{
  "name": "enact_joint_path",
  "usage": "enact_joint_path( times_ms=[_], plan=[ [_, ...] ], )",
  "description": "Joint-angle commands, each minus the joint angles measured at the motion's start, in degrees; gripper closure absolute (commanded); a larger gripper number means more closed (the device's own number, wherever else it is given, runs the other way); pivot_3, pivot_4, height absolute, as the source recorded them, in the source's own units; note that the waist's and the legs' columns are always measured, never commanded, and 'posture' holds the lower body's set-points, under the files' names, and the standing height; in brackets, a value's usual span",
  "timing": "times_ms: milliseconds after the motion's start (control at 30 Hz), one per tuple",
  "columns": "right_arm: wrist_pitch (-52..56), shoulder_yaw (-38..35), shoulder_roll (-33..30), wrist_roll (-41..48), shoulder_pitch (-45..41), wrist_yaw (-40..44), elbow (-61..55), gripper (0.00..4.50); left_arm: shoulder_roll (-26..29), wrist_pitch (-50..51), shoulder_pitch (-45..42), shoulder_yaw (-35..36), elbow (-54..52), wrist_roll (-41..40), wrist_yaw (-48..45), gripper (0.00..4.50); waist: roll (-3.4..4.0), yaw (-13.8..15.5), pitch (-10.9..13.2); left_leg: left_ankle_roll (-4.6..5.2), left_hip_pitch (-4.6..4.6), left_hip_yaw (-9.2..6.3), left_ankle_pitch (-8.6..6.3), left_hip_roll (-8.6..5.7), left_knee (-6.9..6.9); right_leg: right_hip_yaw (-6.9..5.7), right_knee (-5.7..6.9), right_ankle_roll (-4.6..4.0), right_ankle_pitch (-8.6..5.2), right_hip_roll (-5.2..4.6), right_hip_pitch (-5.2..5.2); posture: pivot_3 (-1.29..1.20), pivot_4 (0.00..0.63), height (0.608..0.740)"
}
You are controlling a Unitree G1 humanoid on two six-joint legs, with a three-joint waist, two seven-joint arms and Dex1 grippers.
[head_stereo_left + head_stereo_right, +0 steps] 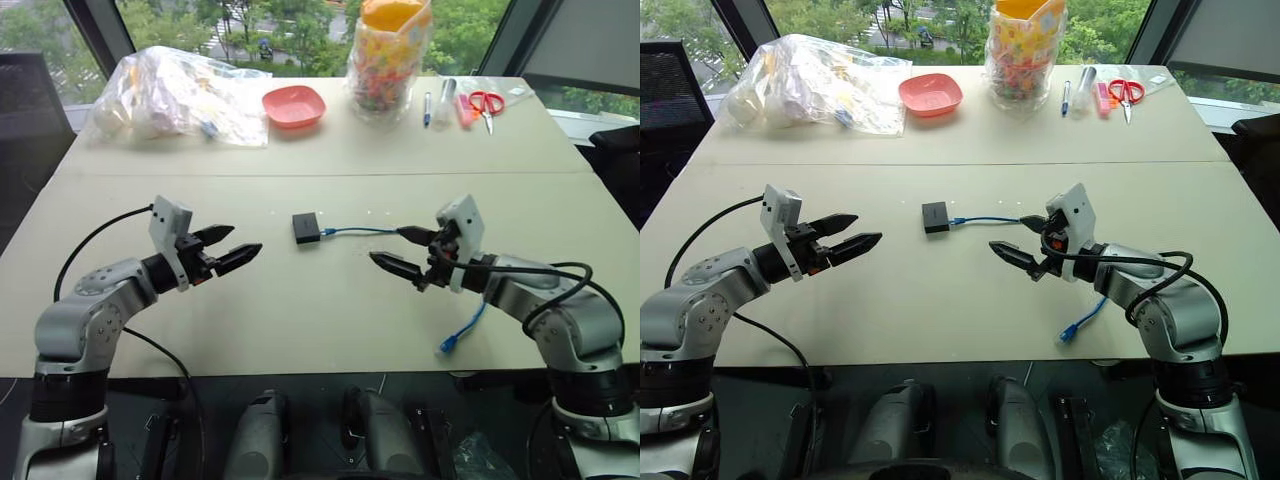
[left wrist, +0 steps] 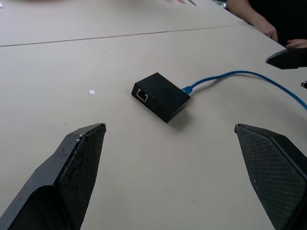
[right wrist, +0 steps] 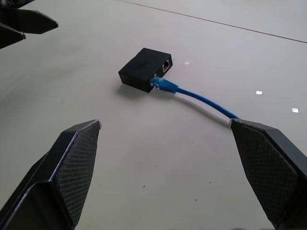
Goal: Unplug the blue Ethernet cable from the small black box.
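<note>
The small black box lies flat on the tabletop, in the middle, between the two arms. The blue Ethernet cable is still plugged into the side of the box that faces the robot's right. From there the cable runs straight across toward the right claw, passes under it, and its far end lies just short of the near edge of the tabletop. So the cable's long line points from the box to the right claw, and that claw is much nearer the cable. The box sits about halfway between the claws. The left claw points at the box from the other side. Both claws are wide open and hold nothing. Both hang above the tabletop, apart from the box and the plug. I think the left claw could hold the box while the right one pulls the plug out sideways.
</note>
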Motion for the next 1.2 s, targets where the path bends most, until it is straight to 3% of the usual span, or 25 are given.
enact_joint_path(
  times_ms=[33, 333, 467, 600, 667, 800, 1033, 1200],
  plan=[
    [-1.3, -0.2, 0.7, 0.0, 0.5, -0.2, -2.2, 0.0, -0.4, -1.4, -1.3, 1.1, 0.0, -0.5, 0.1, 0.03, 0.0, 0.0, 0.0, 0.0, 0.0, 0.0, 0.0, 0.0, 0.0, 0.0, 0.0, 0.0, 0.0, 0.0, 0.01, 0.0, 0.15, 0.74],
    [-1.7, -0.6, 0.6, -0.2, 1.8, -0.5, -3.0, 0.0, -0.2, -3.2, -2.4, -1.2, 1.1, 1.7, -1.3, 0.03, 0.0, 0.0, 0.0, 0.0, 0.0, 0.01, 0.0, 0.0, 0.02, 0.0, 0.01, 0.0, 0.01, 0.01, 0.0, 0.0, 0.15, 0.74],
    [-2.8, 0.4, -0.3, -1.7, 0.4, 0.4, -1.5, 0.0, 1.8, -7.2, -3.4, -3.8, 2.7, 4.7, -5.6, 0.03, 0.0, 0.0, 0.0, 0.0, 0.0, 0.01, 0.0, 0.0, 0.02, 0.0, 0.03, -0.01, 0.01, 0.01, -0.01, 0.0, 0.15, 0.74],
    [-7.9, 4.3, -1.8, -7.1, -5.2, 4.6, 6.2, 0.0, 5.8, -10.1, -9.2, -5.5, 11.2, 6.4, -13.5, 0.03, 0.0, -0.1, 0.0, 0.0, 0.01, 0.02, 0.01, 0.01, 0.04, -0.01, 0.0, -0.03, 0.02, 0.02, -0.02, 0.0, 0.15, 0.74],
    [-13.3, 8.7, -1.8, -12.1, -9.1, 7.5, 13.3, 0.0, 8.7, -9.2, -11.3, -6.8, 13.1, 6.0, -18.8, 0.03, 0.0, -0.2, 0.0, 0.0, 0.01, 0.05, 0.01, 0.03, 0.07, -0.03, -0.02, -0.04, 0.02, 0.04, -0.02, 0.0, 0.15, 0.74],
    [-26.2, 14.9, 4.1, -20.1, -21.1, 11.8, 35.8, 0.0, 12.7, -7.0, -14.2, -7.4, 14.4, 4.7, -25.1, 0.03, 0.03, -1.2, 0.0, 0.0, 0.01, 0.13, 0.01, 0.03, 0.03, -0.02, -0.03, -0.05, 0.03, 0.06, -0.06, 0.0, 0.15, 0.74],
    [-44.2, 18.8, 15.1, -29.2, -39.3, 19.0, 72.8, 0.0, 10.9, -4.9, -10.7, -3.1, 9.1, 2.4, -20.4, 0.03, 0.02, -1.7, 0.0, 0.03, -0.01, 0.1, 0.04, -0.19, -0.02, 0.03, 0.25, 0.2, 0.17, 0.05, -0.12, 0.0, 0.15, 0.74],
    [-49.9, 21.6, 20.4, -36.4, -45.7, 24.1, 88.4, 0.0, 9.1, -3.2, -4.5, 0.1, 2.3, 0.7, -14.8, 0.03, 0.03, -1.8, 0.0, 0.01, 0.14, 0.09, 0.05, -0.21, 0.03, 0.11, 0.59, 0.19, 0.15, -0.03, -0.12, 0.0, 0.15, 0.74]
  ],
)
